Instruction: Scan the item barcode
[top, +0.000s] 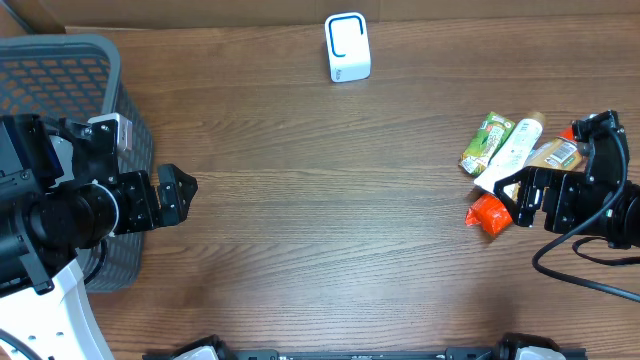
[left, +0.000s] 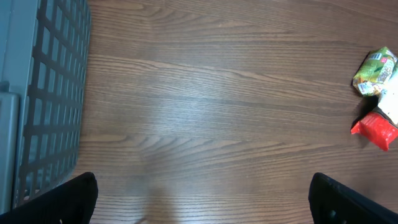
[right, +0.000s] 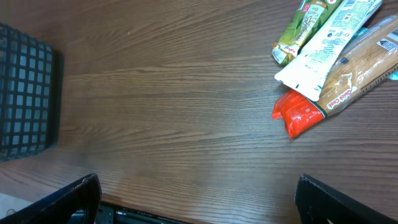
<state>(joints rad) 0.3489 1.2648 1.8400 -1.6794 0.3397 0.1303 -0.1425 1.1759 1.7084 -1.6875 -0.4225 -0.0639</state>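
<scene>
I see the basket (top: 60, 70) just behind my left gripper (top: 183, 190). The packets (top: 510, 150) lie heaped beside my right gripper (top: 515, 197), touching one another. The scanner (top: 347, 47) stands well apart from both, on the table (top: 300, 250).

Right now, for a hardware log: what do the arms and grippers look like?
The left arm and right arm are black and blocky. The left gripper and right gripper have black angular fingers. White shell low on the left; black cable off the right.

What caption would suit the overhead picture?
Left claw and right claw open above a table: basket by one, packets by the other, white scanner behind.
</scene>
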